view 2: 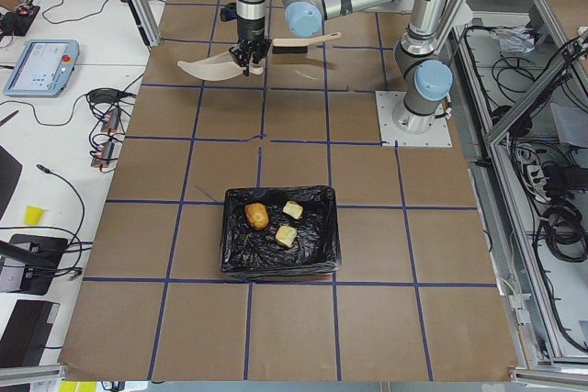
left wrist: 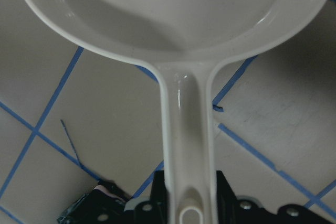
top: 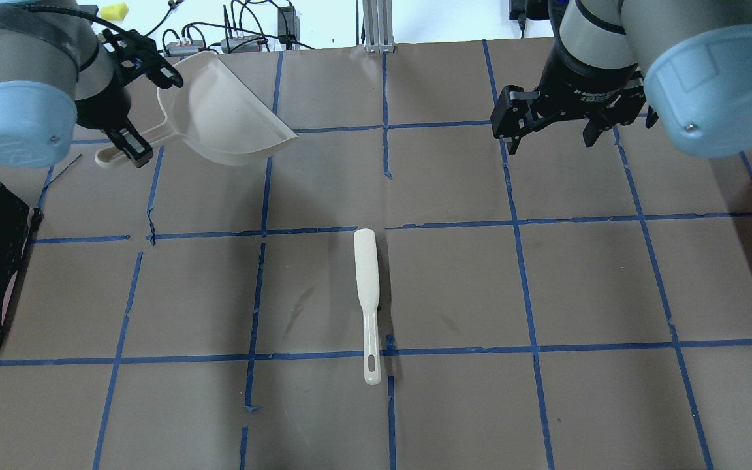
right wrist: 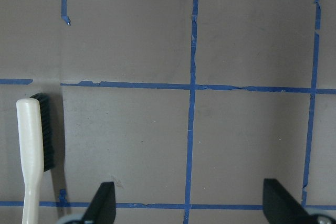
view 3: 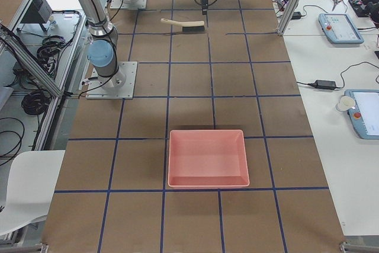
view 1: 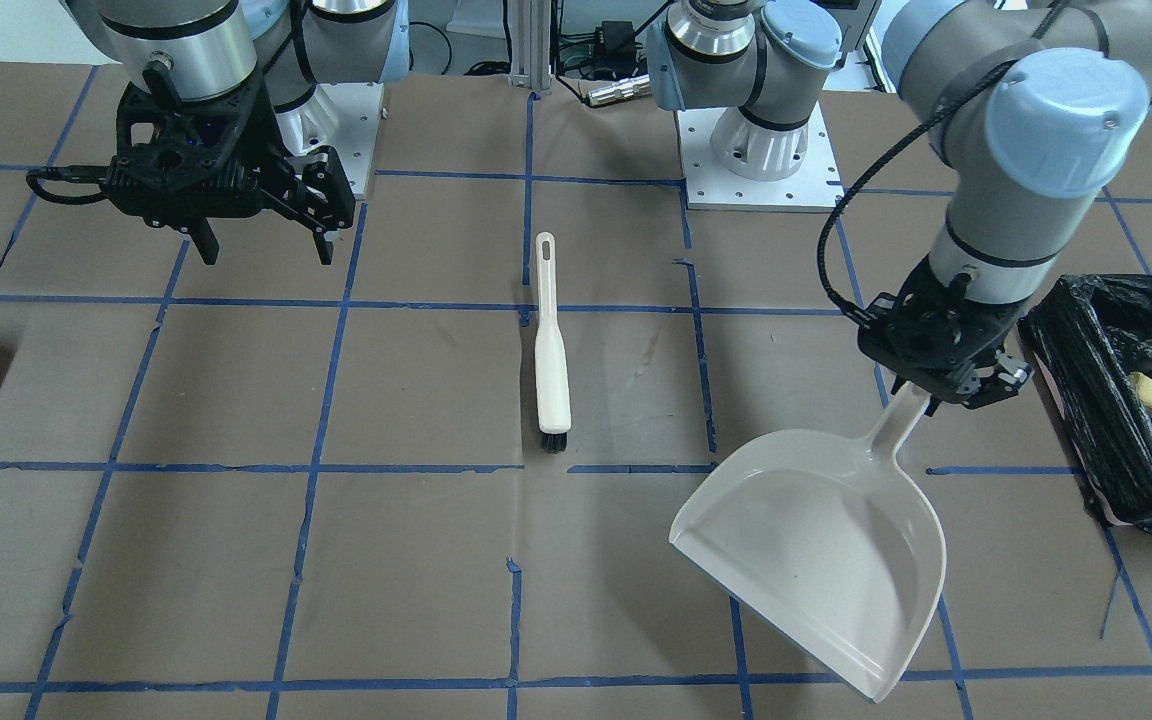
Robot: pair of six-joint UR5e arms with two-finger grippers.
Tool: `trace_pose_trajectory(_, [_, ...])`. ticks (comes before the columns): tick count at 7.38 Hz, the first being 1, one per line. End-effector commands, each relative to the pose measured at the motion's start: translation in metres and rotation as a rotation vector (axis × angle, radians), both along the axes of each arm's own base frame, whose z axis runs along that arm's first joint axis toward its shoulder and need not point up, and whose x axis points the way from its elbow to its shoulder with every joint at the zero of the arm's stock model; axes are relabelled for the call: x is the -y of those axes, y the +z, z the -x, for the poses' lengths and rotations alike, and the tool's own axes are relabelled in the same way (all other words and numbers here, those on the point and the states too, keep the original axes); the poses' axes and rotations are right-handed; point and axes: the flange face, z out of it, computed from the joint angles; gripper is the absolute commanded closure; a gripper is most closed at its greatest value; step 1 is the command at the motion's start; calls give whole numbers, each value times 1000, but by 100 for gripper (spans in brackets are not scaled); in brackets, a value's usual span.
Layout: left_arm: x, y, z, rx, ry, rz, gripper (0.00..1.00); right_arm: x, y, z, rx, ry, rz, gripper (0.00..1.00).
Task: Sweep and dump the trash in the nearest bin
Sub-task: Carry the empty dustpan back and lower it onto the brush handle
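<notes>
My left gripper (view 1: 946,378) is shut on the handle of the cream dustpan (view 1: 821,540) and holds it tilted above the table, beside the bin (view 1: 1086,400). The dustpan's scoop (left wrist: 157,9) looks empty. The bin, lined with a black bag, holds the trash: a tan lump (view 2: 256,216) and two yellowish chunks (view 2: 293,209) (view 2: 287,236). My right gripper (view 1: 264,248) is open and empty, hovering above the table at my right. The cream brush (view 1: 552,350) with black bristles lies flat mid-table, left of the right gripper's fingers in its wrist view (right wrist: 32,150).
A pink tray (view 3: 207,133) sits on the table at my far right. Blue tape lines grid the brown table cover. Cables and devices lie beyond the table's far edge (top: 239,36).
</notes>
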Motion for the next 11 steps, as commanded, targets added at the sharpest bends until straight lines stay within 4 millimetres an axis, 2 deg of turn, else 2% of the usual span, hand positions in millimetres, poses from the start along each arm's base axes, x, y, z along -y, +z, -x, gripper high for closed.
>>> trace_pose_trajectory(1, [3,-18,61,-40,118,17,98,0,1,0,0,0,0,0])
trace_pose_trajectory(3, [8,-45,93,-177,311,0,98,0,1,0,0,0,2,0])
trace_pose_trajectory(4, [8,-62,117,-281,425,-45,98,0,2,0,0,0,3,0])
trace_pose_trajectory(6, [0,-87,187,-326,486,-31,98,0,2,0,2,0,3,0])
trace_pose_trajectory(7, [-2,-105,209,-325,547,-40,98,0,3,0,3,0,3,0])
trace_pose_trajectory(9, [-9,-134,257,-336,552,-10,98,0,2,0,3,0,2,0])
trace_pose_trajectory(11, [-16,-142,268,-328,559,-13,98,0,1,0,3,0,2,0])
